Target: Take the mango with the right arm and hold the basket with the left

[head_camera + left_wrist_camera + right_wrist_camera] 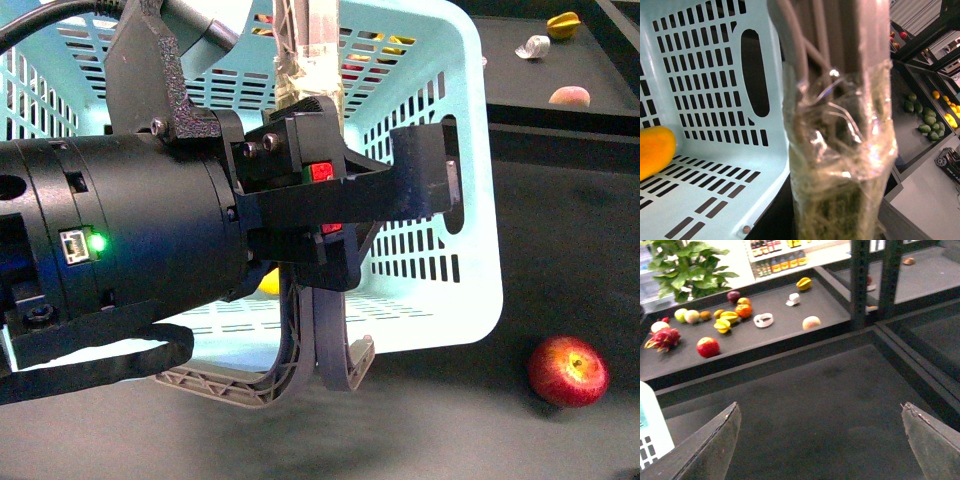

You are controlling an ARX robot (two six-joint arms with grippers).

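The light blue basket (470,150) fills the front view, and my left gripper (312,118), at the end of the bulky black arm with the green light, is shut on its tape-wrapped handle (840,150). The mango (655,150), smooth and yellow-orange, lies on the basket floor (715,190); in the front view only a yellow sliver of the mango (268,282) shows behind the arm. My right gripper (820,410) is open over bare dark tabletop with nothing between its fingers. A basket corner (650,435) shows at the edge of the right wrist view.
A red apple (568,370) lies on the table right of the basket. The basket's second handle (260,380) hangs down at its front. Beyond a raised lip, a dark shelf (780,335) holds an apple (708,346), star fruits (725,320) and a peach (811,322). A black post (860,280) stands beside it.
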